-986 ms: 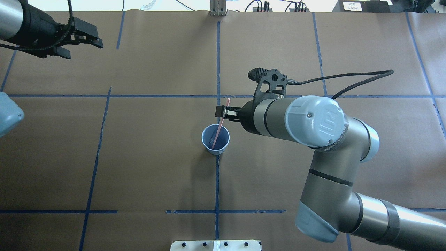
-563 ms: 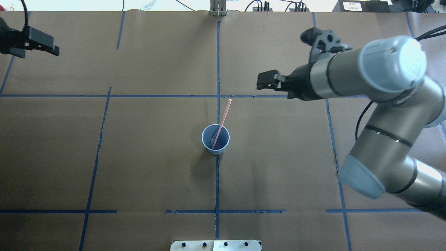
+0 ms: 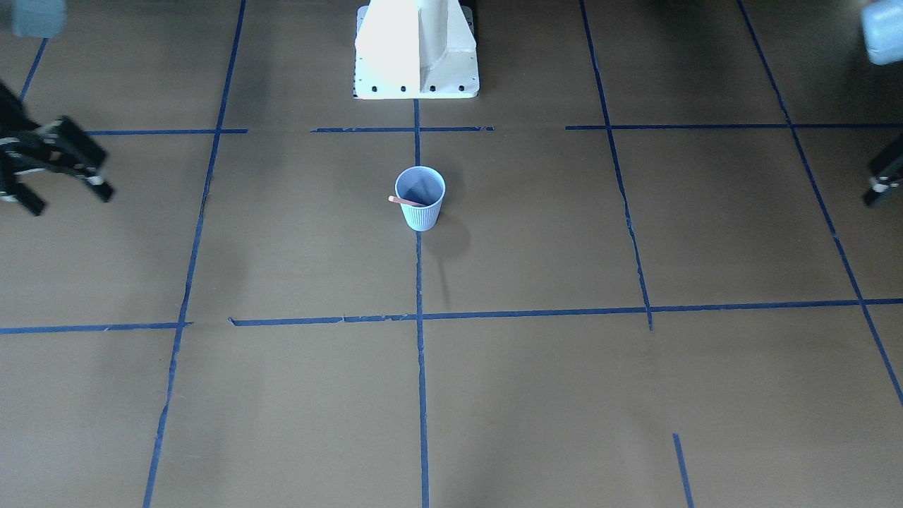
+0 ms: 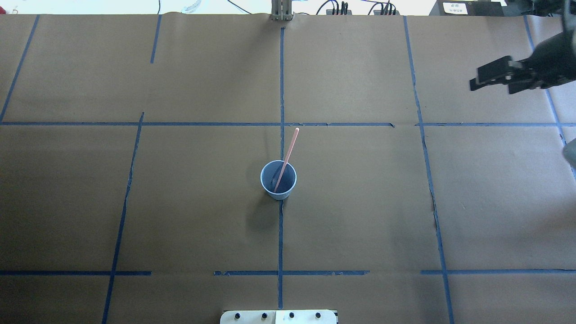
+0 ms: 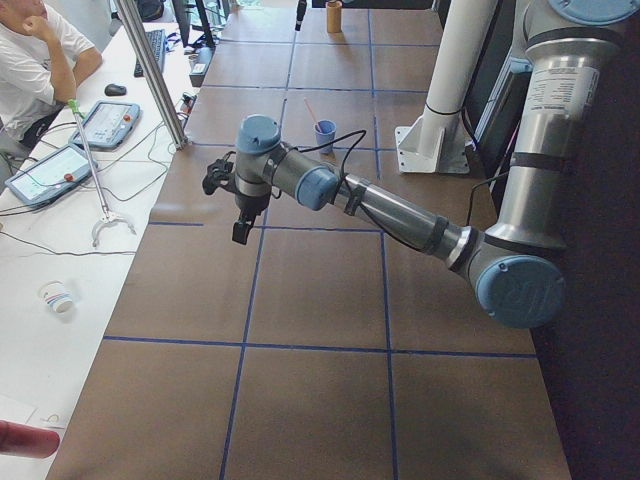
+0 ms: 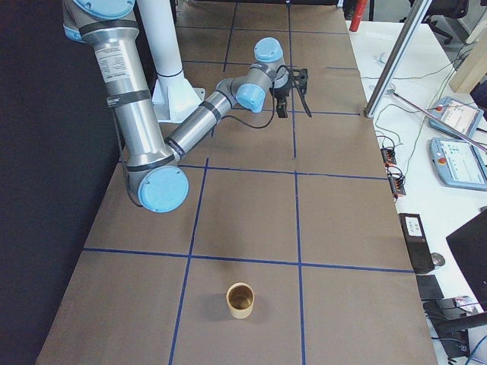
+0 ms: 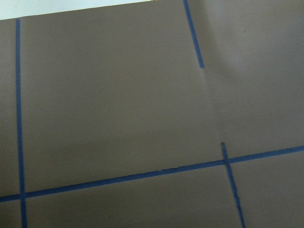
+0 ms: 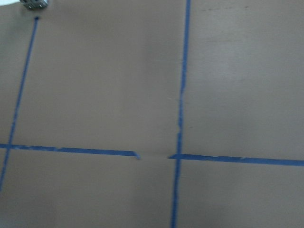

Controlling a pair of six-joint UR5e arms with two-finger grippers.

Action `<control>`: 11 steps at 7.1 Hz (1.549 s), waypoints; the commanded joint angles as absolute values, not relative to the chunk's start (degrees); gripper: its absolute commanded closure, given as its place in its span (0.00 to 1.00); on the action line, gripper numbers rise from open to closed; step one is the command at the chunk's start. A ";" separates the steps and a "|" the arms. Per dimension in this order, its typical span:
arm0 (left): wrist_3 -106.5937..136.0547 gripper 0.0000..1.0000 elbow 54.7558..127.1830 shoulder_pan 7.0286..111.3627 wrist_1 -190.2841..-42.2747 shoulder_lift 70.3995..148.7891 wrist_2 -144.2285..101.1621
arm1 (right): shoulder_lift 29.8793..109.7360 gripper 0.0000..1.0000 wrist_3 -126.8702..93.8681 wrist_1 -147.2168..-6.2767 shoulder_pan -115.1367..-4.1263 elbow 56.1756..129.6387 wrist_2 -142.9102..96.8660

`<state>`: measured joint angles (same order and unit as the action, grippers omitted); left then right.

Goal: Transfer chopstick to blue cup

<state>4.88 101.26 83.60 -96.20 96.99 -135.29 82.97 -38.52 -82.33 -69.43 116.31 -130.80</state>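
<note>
Chopstick [image 4: 286, 155] stands in blue cup [image 4: 288, 191], lower end inside, long axis leaning over the rim toward the far side of the surface [image 4: 180, 202]. Right gripper [image 4: 478, 81] is well apart from the cup, jaws apart and empty. Left gripper [image 3: 882, 187] is well apart on the cup's other side; I cannot tell how its jaws stand. Judged: transfer complete, right arm slightly nearer.

A robotics lab. The table [image 4: 360, 202] is covered in brown paper marked into a grid with blue tape [image 4: 280, 234], and a white pedestal [image 3: 416, 49] at top centre of the front view carries industrial arms [image 5: 400, 215]. In the left side view's upper left, a person [image 5: 35, 60] sits at a white bench with teach pendants [image 5: 108, 122], loose cables and an aluminium post [image 5: 150, 70]. More plugs and cables [image 4: 342, 8] line the overhead view's top edge.
</note>
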 commanded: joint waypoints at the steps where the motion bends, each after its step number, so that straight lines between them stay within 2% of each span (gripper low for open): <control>1: -13.82 0.00 90.48 89.54 -95.28 97.99 -136.07 | 87.35 0.00 -8.58 -97.06 -81.69 114.27 -133.86; 3: -19.33 0.00 85.45 91.14 -95.19 98.44 -135.70 | 89.19 0.00 11.52 -101.51 -87.87 104.91 -134.21; 5: -19.07 0.00 86.48 90.88 -82.53 101.58 -135.71 | 91.04 0.00 17.14 -101.87 -90.78 98.64 -133.86; 9: -17.05 0.00 86.48 90.88 -83.57 94.59 -135.70 | 98.25 0.00 18.11 -101.25 -92.29 102.91 -134.38; 11: -16.09 0.00 94.54 90.88 -83.94 88.53 -134.05 | 97.65 0.00 17.31 -101.42 -92.98 104.49 -134.47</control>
<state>-16.66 90.38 90.82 -83.66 91.86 -135.33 97.60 17.47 -101.31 -92.44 103.20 -134.38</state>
